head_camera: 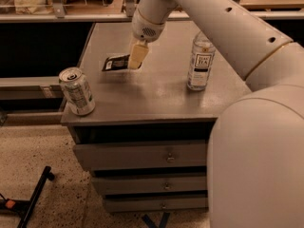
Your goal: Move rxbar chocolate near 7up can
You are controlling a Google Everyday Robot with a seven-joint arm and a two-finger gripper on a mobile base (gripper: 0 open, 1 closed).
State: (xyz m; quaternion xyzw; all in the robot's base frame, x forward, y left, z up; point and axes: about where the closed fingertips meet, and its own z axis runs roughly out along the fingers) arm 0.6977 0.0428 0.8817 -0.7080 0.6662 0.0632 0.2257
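Observation:
The rxbar chocolate [114,62], a flat dark bar with a pale patch at its left end, is at the left middle of the grey tabletop [156,96]. My gripper [136,57] comes down from above and is shut on the bar's right end, holding it low over the surface. The 7up can [76,91], white and green with a silver top, stands upright at the table's front left corner. The bar is well behind and to the right of the can.
A clear water bottle [200,61] with a white label stands upright on the right side of the table. My large white arm [247,141] fills the right foreground. Drawers sit below the tabletop. A shelf rail runs behind the table.

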